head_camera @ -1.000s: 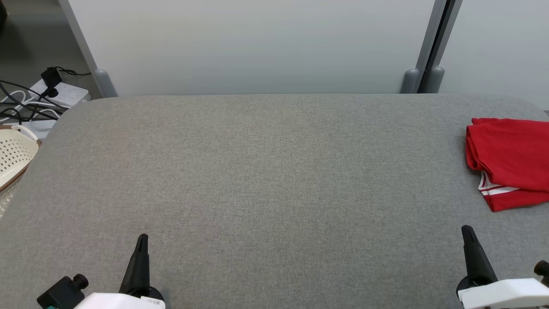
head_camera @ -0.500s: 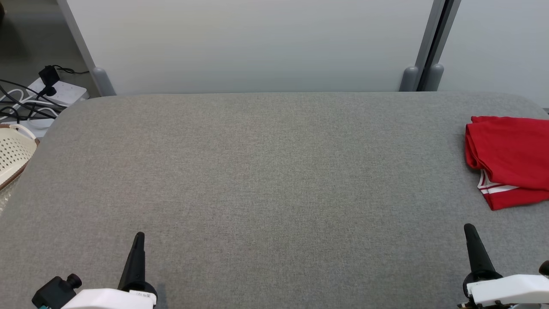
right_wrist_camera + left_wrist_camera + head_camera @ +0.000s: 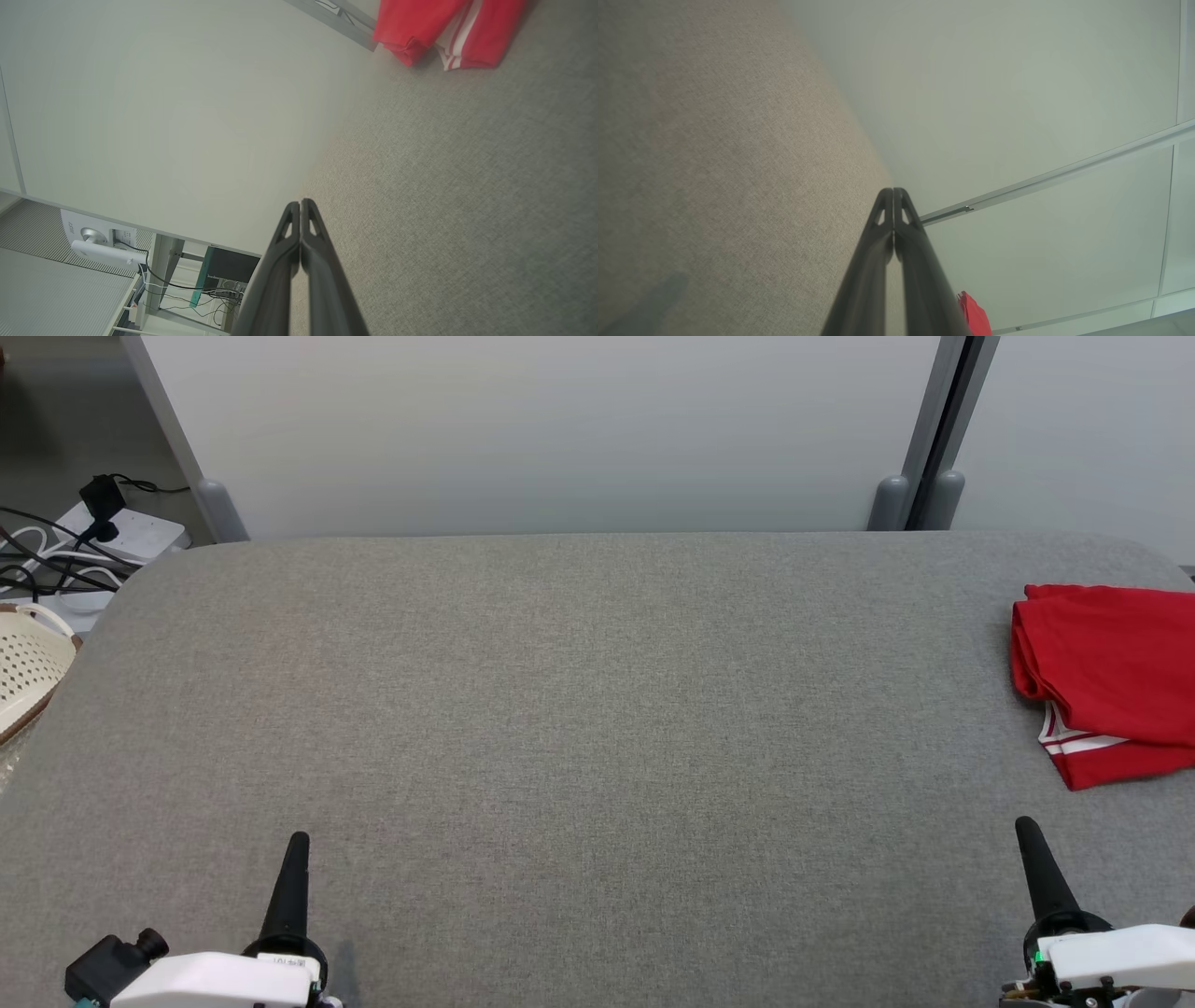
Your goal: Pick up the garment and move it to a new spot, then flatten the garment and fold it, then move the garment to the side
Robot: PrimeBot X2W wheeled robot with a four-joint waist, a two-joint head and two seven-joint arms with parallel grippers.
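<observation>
Head view, red garment [image 3: 1111, 672], wrist label [image 3: 285, 960] illegible

The table [image 3: 597, 709] lay open across its middle and left. A folded garment [image 3: 1111, 672] took up the right edge. A panel [image 3: 560, 429] walled off the far side, and a basket [image 3: 28, 663] stood just past the left edge.

Red garment [image 3: 1111, 663] (white-striped trim); grey table [image 3: 579, 709]; cream basket [image 3: 28, 667].

Head camera tilted slightly, left pincer [image 3: 298, 842] and right pincer [image 3: 1025, 825] edged apart
</observation>
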